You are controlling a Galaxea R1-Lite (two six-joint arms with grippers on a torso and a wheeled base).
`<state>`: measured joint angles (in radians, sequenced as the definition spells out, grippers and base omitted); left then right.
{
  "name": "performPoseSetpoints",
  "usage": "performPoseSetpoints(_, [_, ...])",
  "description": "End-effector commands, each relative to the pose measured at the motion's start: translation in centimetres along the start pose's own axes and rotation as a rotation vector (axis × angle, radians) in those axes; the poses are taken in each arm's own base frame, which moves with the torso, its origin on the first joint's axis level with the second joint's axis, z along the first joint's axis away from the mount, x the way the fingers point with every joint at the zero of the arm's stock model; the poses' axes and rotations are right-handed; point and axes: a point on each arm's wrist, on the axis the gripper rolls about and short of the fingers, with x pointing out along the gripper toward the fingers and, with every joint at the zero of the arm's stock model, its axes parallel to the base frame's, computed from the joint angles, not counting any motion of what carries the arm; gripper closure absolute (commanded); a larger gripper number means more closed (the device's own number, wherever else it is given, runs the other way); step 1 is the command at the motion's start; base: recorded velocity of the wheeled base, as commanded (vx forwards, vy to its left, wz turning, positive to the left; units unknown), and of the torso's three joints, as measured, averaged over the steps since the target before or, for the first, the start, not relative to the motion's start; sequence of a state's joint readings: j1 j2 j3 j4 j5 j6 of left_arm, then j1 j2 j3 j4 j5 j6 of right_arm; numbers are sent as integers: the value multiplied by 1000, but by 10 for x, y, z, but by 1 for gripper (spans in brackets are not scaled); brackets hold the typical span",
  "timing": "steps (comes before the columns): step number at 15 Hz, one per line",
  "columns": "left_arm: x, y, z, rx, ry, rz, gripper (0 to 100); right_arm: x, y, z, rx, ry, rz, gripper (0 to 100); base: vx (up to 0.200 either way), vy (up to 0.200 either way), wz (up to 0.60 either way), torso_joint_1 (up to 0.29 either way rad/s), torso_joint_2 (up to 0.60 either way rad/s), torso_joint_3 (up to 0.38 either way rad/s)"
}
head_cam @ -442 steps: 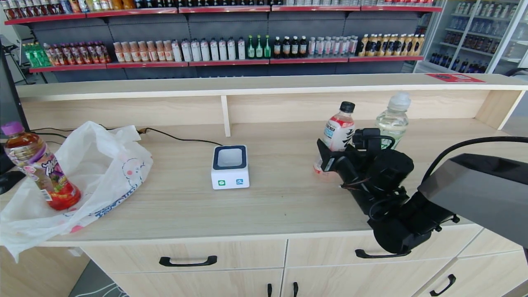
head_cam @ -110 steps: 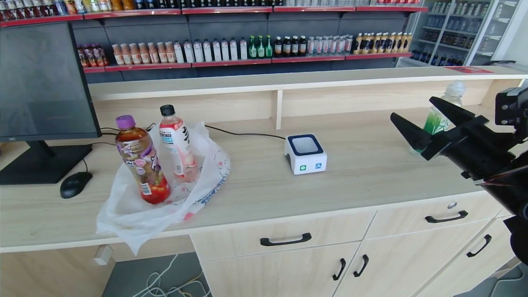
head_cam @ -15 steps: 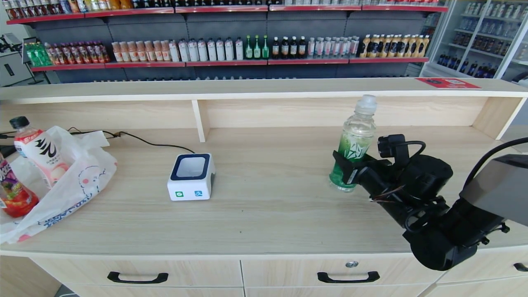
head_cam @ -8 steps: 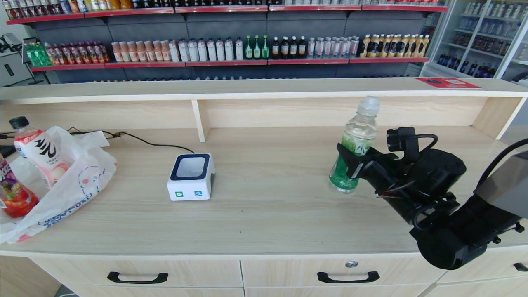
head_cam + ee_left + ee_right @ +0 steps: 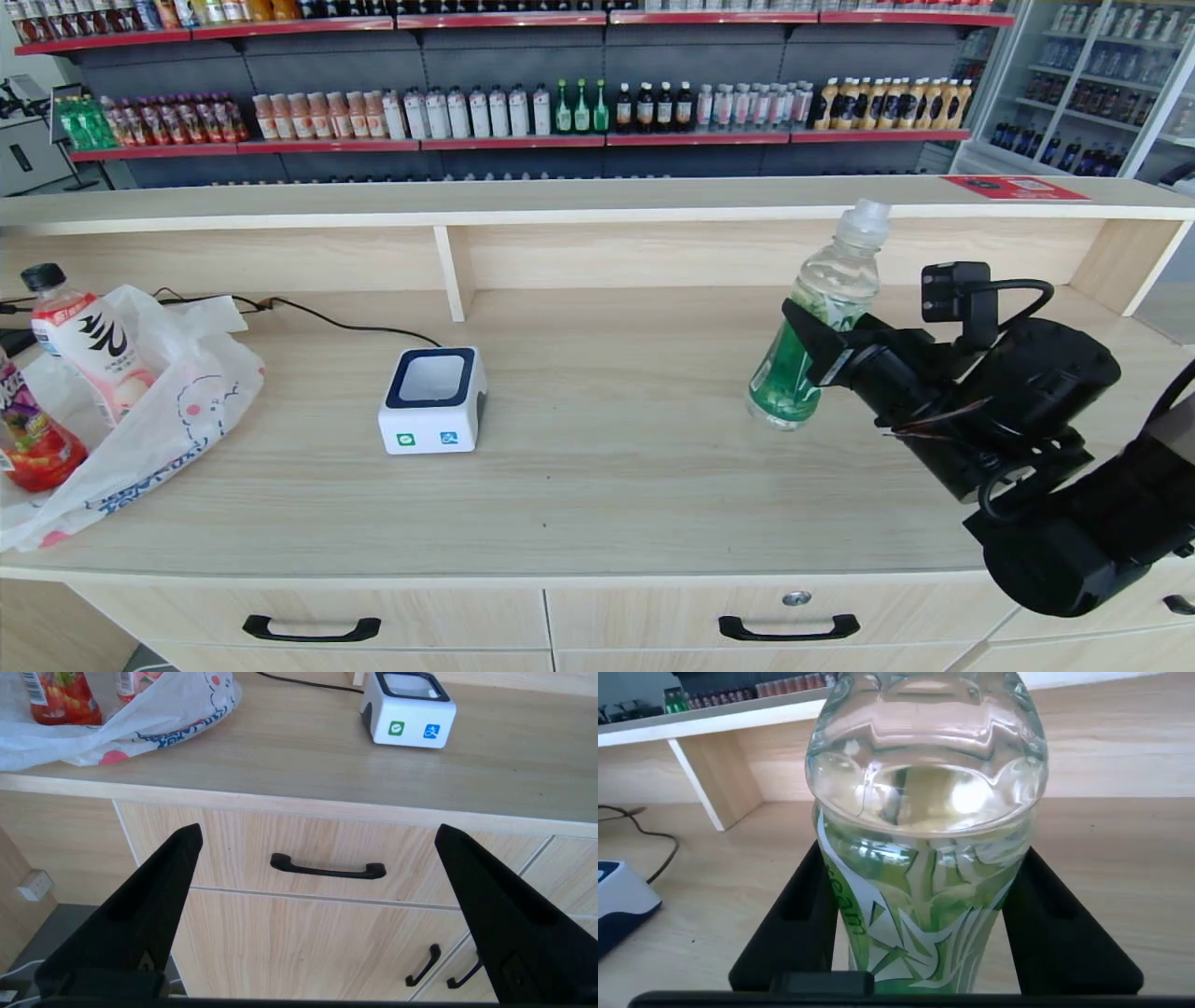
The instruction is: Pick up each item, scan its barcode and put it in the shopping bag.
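Over the last second the green-labelled bottle (image 5: 814, 329) has tilted a little further, its cap leaning toward the robot's right as the right gripper (image 5: 814, 343) has risen with it. Its base sits low at the counter (image 5: 597, 485), and whether it still touches the wood cannot be told. The right gripper's fingers clamp the bottle around its label, one on each side, as the right wrist view shows with the bottle (image 5: 924, 859) pinned between them. Well to the left on the counter stands the white scanner (image 5: 432, 399), a black cable (image 5: 355, 327) running behind it. Farther left lies the white plastic shopping bag (image 5: 177, 411), holding a pink-and-white bottle (image 5: 84, 341) with a black cap and a red drink bottle (image 5: 33, 439). The left gripper (image 5: 318, 835) is held above and in front of the counter edge, its fingers spread wide and holding nothing. Shelves of drinks (image 5: 523, 112) line the wall behind.
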<state>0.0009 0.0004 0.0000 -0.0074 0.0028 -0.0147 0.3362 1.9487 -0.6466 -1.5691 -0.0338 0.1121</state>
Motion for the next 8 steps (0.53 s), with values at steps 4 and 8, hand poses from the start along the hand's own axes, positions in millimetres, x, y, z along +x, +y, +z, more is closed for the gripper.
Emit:
performPoseSetpoints(4, [0,0,0,-1,1,1,0,-11,5,28,4,-71,14,100,0,0,0,0,0,0])
performPoseSetpoints(8, [0,0,0,1,1,1,0,-42,44,38,38,-50,145,100,0,0,0,0,0,0])
